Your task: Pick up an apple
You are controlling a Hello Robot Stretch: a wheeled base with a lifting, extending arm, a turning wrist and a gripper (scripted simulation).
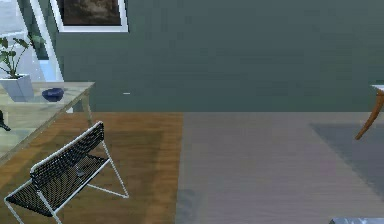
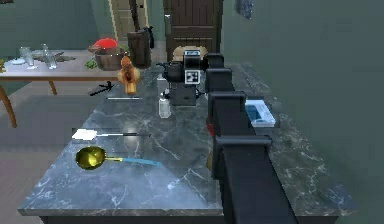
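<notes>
Dark, the arm reaches across the marble counter, gripper near its far edge; whether it holds anything cannot be told. A red roundish thing lies on the table beyond.

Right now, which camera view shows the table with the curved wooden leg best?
The arm side view: the table stands at its upper left, showing its top, glasses on it and one leg. The forward view catches what seems the same table at its right edge: a corner and a leg.
</notes>
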